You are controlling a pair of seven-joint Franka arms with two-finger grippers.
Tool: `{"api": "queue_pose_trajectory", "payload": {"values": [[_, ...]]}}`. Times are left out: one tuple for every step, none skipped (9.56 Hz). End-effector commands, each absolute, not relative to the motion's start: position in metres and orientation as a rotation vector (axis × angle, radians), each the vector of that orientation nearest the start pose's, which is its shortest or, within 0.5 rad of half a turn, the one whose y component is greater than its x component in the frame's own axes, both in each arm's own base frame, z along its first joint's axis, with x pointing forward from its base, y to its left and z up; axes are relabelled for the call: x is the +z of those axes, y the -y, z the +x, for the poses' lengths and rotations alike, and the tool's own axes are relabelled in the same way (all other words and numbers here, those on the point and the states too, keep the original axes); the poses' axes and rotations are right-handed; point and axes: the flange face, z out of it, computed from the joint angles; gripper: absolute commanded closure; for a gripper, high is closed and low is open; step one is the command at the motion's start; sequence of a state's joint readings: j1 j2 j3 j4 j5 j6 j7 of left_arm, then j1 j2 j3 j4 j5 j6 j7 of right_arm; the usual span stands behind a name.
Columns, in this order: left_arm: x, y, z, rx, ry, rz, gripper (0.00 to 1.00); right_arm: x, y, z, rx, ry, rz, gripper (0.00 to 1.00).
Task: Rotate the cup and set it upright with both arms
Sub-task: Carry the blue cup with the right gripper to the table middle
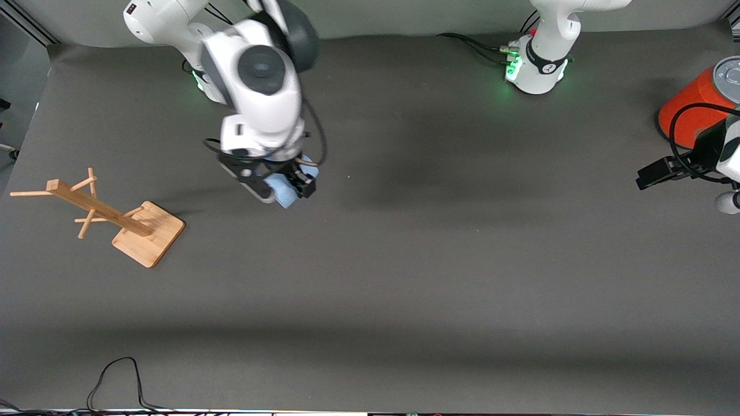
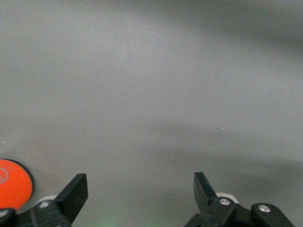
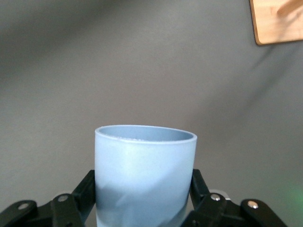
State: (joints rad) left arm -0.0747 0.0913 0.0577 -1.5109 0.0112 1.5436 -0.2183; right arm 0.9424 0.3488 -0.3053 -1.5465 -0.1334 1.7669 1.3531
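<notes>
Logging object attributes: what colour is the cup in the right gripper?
Pale blue, plain, no pattern. The cup shows best in the right wrist view.

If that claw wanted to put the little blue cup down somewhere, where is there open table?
The right claw grips the cup. Bare mat runs between the wooden rack and the orange can, and all along the camera's edge. It is crowded only by the can, where the left claw waits, open.

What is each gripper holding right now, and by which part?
The right gripper is shut on the cup, fingers on its side walls below the rim. The left gripper is open and holds nothing, beside the orange can.
</notes>
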Motion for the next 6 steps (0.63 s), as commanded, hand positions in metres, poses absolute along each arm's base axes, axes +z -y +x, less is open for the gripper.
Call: {"api": "queue_pose_trajectory", "payload": {"values": [[0.603,0.008,0.58,0.075,0.334,-3.099,0.0,0.421,-0.441,0.505,-0.433,-1.026,-3.273,0.43],[0.603,0.008,0.58,0.075,0.334,-3.099,0.0,0.403,-0.455,0.497,-0.484,-1.014,-3.303,0.43],[0.602,0.009,0.58,0.075,0.334,-3.1,0.0,0.399,-0.464,0.497,-0.513,-1.018,-3.286,0.43],[0.599,0.011,0.582,0.085,0.329,-3.101,0.0,0.389,-0.478,0.488,-0.571,-0.966,-3.308,0.43],[0.598,0.012,0.582,0.084,0.327,-3.1,0.0,0.371,-0.486,0.484,-0.622,-0.945,-3.34,0.43],[0.598,0.013,0.582,0.085,0.324,-3.101,0.0,0.359,-0.491,0.482,-0.68,-0.948,-3.341,0.43]]}}
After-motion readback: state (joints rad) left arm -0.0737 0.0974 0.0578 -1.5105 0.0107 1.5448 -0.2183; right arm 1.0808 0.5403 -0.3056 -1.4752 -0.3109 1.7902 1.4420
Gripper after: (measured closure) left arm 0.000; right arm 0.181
